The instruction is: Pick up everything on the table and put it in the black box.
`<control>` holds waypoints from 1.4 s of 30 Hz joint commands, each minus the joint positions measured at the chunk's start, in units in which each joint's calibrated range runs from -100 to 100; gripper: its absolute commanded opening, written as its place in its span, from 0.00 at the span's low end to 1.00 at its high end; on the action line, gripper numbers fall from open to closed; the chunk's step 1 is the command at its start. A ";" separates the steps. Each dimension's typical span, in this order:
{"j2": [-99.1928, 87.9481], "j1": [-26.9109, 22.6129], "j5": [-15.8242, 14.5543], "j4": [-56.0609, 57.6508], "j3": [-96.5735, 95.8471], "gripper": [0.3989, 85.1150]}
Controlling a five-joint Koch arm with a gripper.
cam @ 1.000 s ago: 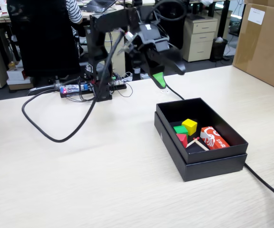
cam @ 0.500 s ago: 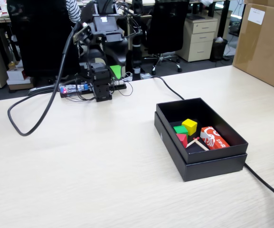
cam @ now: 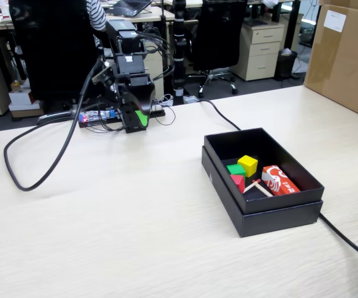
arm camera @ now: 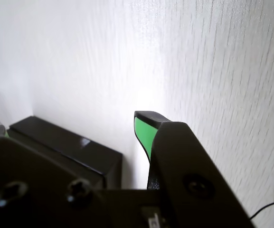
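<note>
black box (cam: 262,208) sits near table (cam: 104,236) edge; gripper (cam: 141,118) well apart.

Folded back over its own base, upper links stacked upright, gripper (cam: 141,119) pointing down just ahead of the base. Green-lined fingertips both showing in the wrist view; jaw gap unreadable.

No text can be read: the red-and-white packet (cam: 280,180) in the black box (cam: 272,211) at centre right carries white print too small to make out, and the carton's (cam: 346,59) white label at upper right is illegible.
</note>
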State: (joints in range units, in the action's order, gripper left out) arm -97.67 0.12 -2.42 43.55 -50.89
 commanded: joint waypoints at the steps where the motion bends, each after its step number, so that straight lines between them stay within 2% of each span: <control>1: -1.76 0.54 0.49 -7.83 -2.51 0.61; 8: -2.33 0.68 1.07 -18.37 -15.47 0.61; 13: -2.33 0.78 3.81 -32.88 -27.08 0.61; 21: -2.33 0.73 7.23 -49.99 -40.32 0.61; 27: -2.33 0.68 8.01 -52.50 -45.48 0.61; 42: 2.60 0.88 7.47 -51.72 -46.39 0.59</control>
State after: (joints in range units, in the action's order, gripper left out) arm -96.38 1.00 5.25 -8.25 -96.53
